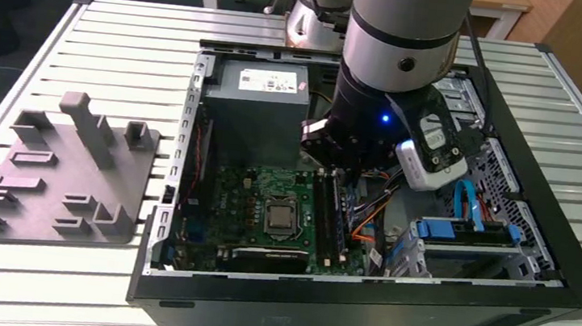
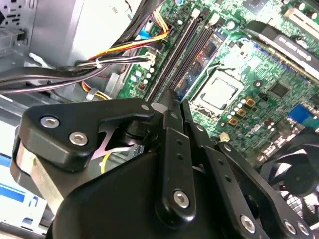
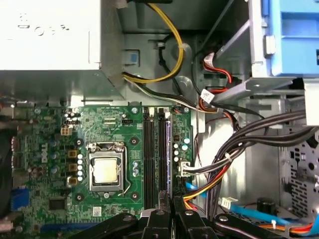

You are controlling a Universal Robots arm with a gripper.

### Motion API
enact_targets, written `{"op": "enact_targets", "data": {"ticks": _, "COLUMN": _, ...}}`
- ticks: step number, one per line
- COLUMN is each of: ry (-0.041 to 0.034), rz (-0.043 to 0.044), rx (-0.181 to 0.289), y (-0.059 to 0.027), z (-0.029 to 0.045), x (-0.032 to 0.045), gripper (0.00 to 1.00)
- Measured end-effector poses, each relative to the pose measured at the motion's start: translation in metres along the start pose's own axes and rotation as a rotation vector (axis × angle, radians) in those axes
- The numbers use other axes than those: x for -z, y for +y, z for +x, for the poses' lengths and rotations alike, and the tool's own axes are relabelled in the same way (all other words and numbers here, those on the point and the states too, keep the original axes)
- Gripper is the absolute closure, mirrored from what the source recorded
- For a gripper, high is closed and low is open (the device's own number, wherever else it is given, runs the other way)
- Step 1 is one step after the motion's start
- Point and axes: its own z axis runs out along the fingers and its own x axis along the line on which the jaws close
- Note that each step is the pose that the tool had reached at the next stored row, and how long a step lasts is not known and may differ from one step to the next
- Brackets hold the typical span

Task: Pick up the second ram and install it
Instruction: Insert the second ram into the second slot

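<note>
Fixture block point(image 1: 62, 179), grey and moulded, sits near the tabletop's point(image 1: 120, 31) edge at the exterior view's left. Mid-tabletop lies an open computer case point(image 1: 363, 300) with its green motherboard point(image 1: 255, 200) facing up. In the first wrist view the second ram point(image 3: 169, 149) stands among the board's slots, and the pincer point(image 3: 169, 196) is clamped on its end.

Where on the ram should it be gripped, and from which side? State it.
Pinch the ram across its flat faces at the long top edge, coming from straight above. It seems to stand on edge beside the black slots, with cables close on the other side, so likely only that edge is free.
</note>
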Motion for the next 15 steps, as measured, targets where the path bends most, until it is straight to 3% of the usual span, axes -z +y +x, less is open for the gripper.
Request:
{"op": "enact_targets", "data": {"ticks": 3, "ry": -0.0001, "rz": -0.0027, "rx": -0.001, "y": 0.0, "z": 0.0001, "x": -0.0002, "gripper": 0.86}}
{"op": "enact_targets", "data": {"ticks": 6, "ry": 0.0001, "rz": -0.0169, "rx": -0.009, "y": -0.0001, "z": 0.0012, "x": -0.0001, "gripper": 0.86}}
{"op": "enact_targets", "data": {"ticks": 15, "ry": 0.0002, "rz": -0.0204, "rx": -0.009, "y": -0.001, "z": 0.0052, "x": -0.001, "gripper": 0.86}}
